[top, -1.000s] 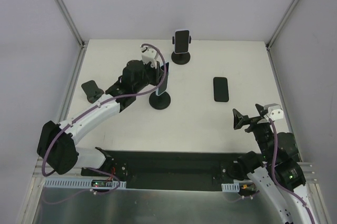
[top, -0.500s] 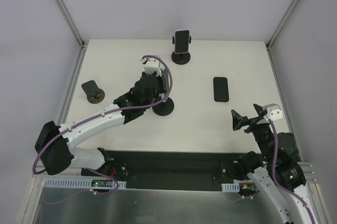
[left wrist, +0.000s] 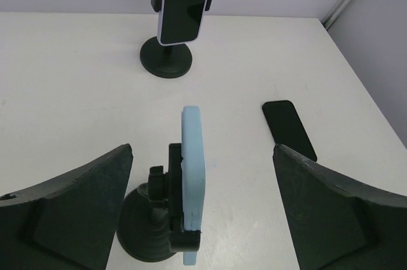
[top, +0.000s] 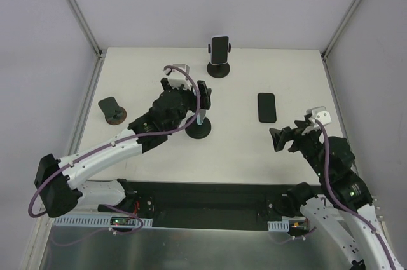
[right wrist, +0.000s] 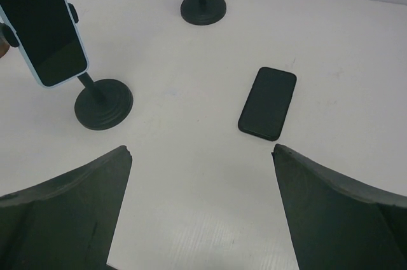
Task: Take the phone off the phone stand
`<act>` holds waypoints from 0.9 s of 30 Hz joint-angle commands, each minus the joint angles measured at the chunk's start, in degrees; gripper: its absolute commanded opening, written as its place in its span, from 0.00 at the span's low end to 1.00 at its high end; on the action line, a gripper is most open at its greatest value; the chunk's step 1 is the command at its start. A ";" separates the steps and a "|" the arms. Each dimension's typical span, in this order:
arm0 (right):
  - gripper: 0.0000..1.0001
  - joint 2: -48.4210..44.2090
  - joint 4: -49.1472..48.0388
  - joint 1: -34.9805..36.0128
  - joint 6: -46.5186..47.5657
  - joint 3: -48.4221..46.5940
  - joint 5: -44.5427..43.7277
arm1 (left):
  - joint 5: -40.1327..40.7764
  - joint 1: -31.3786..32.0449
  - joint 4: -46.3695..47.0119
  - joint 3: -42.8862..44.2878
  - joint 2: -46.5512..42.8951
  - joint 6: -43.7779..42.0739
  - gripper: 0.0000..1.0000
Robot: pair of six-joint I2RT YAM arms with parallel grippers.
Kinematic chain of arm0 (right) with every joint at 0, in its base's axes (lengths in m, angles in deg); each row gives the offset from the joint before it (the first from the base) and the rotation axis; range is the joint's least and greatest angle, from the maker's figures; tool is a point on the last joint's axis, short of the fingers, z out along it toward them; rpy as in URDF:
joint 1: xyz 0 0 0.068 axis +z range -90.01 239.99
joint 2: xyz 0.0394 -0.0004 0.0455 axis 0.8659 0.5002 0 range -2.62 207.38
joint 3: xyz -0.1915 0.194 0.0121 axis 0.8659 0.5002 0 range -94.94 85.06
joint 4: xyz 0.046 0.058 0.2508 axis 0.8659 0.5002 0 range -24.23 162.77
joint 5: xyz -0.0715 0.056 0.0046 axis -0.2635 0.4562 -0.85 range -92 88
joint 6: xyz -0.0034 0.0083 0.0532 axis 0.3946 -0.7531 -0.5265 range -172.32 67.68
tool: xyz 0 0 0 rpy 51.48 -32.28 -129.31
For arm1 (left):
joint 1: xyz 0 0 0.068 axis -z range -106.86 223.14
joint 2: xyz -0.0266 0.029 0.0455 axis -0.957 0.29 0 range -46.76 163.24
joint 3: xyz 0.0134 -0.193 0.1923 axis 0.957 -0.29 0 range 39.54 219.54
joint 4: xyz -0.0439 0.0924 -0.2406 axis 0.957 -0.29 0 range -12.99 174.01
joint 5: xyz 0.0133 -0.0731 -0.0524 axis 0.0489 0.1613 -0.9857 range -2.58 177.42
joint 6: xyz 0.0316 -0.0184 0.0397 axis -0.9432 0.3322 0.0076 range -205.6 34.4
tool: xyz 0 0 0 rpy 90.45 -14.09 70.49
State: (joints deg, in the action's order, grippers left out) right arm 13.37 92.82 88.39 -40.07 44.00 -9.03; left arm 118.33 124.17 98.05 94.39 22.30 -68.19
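A light blue phone [left wrist: 193, 175] stands edge-on in the clamp of a black phone stand [left wrist: 149, 229] in the middle of the table. My left gripper [left wrist: 202, 148] is open, one finger on each side of this phone [top: 201, 116] and neither touching it. In the top view the left gripper [top: 187, 92] hovers just behind the stand's base [top: 199, 131]. The right wrist view shows the same phone [right wrist: 48, 28] face-on above its round base [right wrist: 103, 108]. My right gripper [right wrist: 201, 149] is open and holds nothing; it sits near the front right [top: 286, 138].
A second phone [top: 219, 46] sits in another stand [top: 219, 70] at the back. A black phone [top: 266, 107] lies flat at right of centre. An empty stand [top: 112, 110] is at the left. White walls close off the table's sides and back.
My left gripper, shut on the blue phone a second ago, shifted the stand slightly right and nearer, then opened and let go. The right arm has reached forward and to the left.
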 commanded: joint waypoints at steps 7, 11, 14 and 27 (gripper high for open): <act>0.96 24.42 10.91 0.34 -6.80 -16.23 10.71 | -10.95 -6.10 -16.82 8.51 -12.27 -8.71 0.99; 0.96 32.16 11.45 1.04 -9.96 -22.39 12.21 | -20.36 -16.03 -24.57 10.97 -16.93 -9.41 0.99; 0.96 39.00 11.01 4.19 -12.07 -26.96 8.46 | -23.00 -19.47 -28.71 11.07 -19.66 -12.48 0.99; 0.96 63.71 9.17 25.81 -14.36 -50.77 -17.48 | -5.35 -20.61 -21.00 -6.94 -30.73 -26.46 0.99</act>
State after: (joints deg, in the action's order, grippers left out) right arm 71.99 103.31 110.60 -52.64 0.11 -16.15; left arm 103.69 104.17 72.10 89.45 -5.54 -90.27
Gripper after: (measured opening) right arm 0.962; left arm 0.990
